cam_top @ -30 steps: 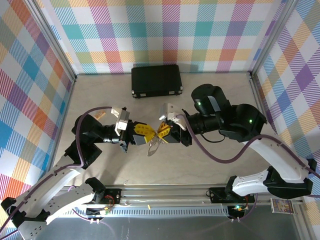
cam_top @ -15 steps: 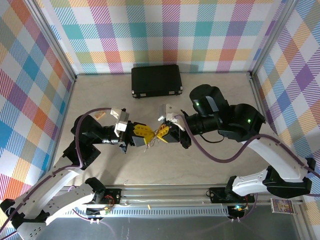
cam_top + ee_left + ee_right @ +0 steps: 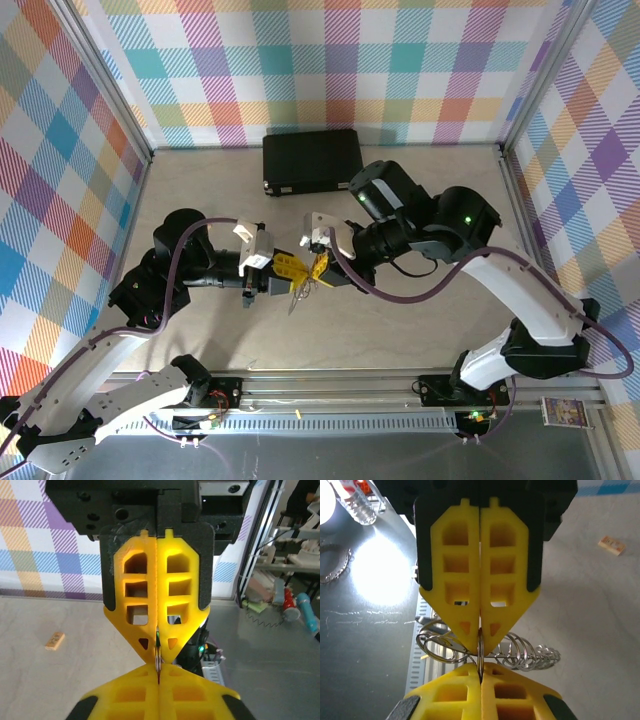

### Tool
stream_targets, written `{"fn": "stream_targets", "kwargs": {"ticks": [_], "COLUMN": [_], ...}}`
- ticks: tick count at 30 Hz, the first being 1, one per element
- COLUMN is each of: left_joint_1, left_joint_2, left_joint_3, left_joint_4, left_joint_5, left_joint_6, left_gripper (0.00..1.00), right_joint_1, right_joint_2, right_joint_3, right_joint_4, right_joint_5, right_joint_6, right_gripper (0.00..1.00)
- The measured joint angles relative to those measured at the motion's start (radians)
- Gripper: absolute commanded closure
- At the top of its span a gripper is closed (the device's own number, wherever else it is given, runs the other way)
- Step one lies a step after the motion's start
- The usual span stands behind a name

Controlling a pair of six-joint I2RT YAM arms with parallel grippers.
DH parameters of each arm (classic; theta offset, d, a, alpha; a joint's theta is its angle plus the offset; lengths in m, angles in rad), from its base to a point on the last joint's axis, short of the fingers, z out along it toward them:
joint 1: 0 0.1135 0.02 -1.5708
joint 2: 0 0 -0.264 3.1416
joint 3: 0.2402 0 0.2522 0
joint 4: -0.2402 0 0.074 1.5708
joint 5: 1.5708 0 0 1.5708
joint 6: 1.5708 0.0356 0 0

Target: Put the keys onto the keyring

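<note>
Above the desk's (image 3: pixel 430 330) middle, our left hand (image 3: pixel 291 269) and right hand (image 3: pixel 318 267) meet tip to tip, both pinching the keyring (image 3: pixel 520 652); we judge slow, steady threading wisest.

Right tool (image 3: pixel 314 270) turned slightly, left arm's elbow lifted, keyring (image 3: pixel 298 295) hanging lower.

Your top camera hangs above and behind the arm bases (image 3: pixel 195 385), which sit at 6 o'clock, and it looks down over the whole table (image 3: pixel 420 330). The left wrist camera sits tight behind the left gripper (image 3: pixel 158 680), facing 3 o'clock. The right one hugs the right gripper (image 3: pixel 481 672), facing 9 o'clock. All three share mid-table, where the tips meet.
</note>
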Motion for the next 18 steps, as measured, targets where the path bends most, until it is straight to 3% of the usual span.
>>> {"fn": "stream_targets", "kwargs": {"ticks": [6,11,18], "left_joint_1": [-0.001,-0.001,-0.003], "left_joint_2": [-0.016,-0.04,-0.041], "left_joint_3": [-0.032,-0.092,-0.143], "left_joint_4": [0.039,0.174,0.401], "left_joint_5": [-0.003,0.006,0.044], "left_joint_6": [-0.023,-0.116,-0.263], "left_gripper": [1.0,1.0,1.0], "right_joint_1": [0.0,0.0,0.001], "right_joint_2": [0.008,-0.008,-0.091], "right_joint_3": [0.01,0.0,-0.075], "right_joint_4": [-0.018,0.008,0.111], "right_joint_5": [-0.002,-0.002,0.002], "right_joint_6": [-0.002,0.014,0.048], "right_gripper": [1.0,0.81,0.78]}}
